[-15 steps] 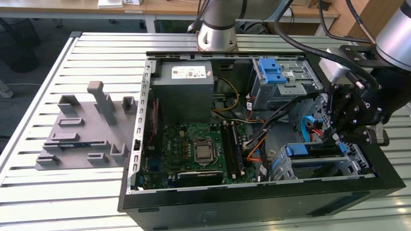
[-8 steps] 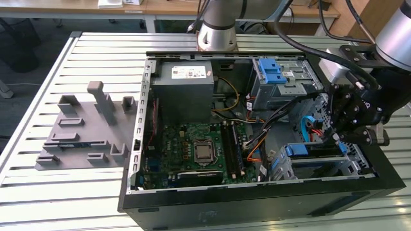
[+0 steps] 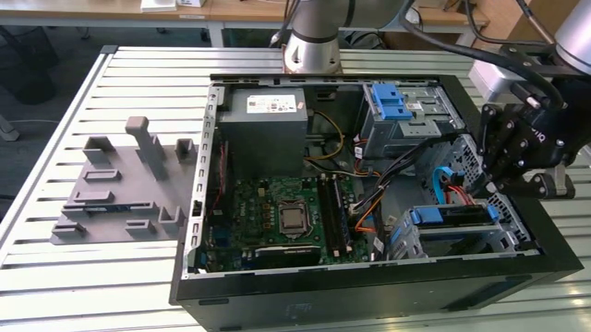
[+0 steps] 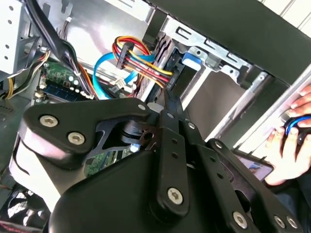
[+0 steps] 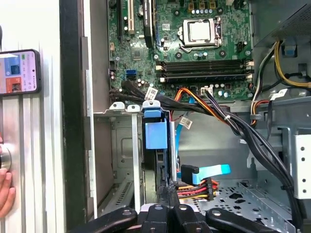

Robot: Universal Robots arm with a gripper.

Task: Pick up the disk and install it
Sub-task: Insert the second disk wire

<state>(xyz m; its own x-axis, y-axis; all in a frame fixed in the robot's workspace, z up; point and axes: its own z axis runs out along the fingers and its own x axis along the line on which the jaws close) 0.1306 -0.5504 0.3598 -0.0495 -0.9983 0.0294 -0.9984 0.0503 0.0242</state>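
gripper: low inside the open computer case, at the drive cage | fingers: narrow, tips against disk | disk: seated upright in cage slot, blue rail showing | table: carries case.

This looks like a robotics lab or workshop. An opened black desktop computer case lies on a slatted aluminium workbench. Wooden desks stand behind it.

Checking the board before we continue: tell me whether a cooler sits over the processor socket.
No. In the first wrist view the silver square processor lies bare in its socket on the green motherboard.
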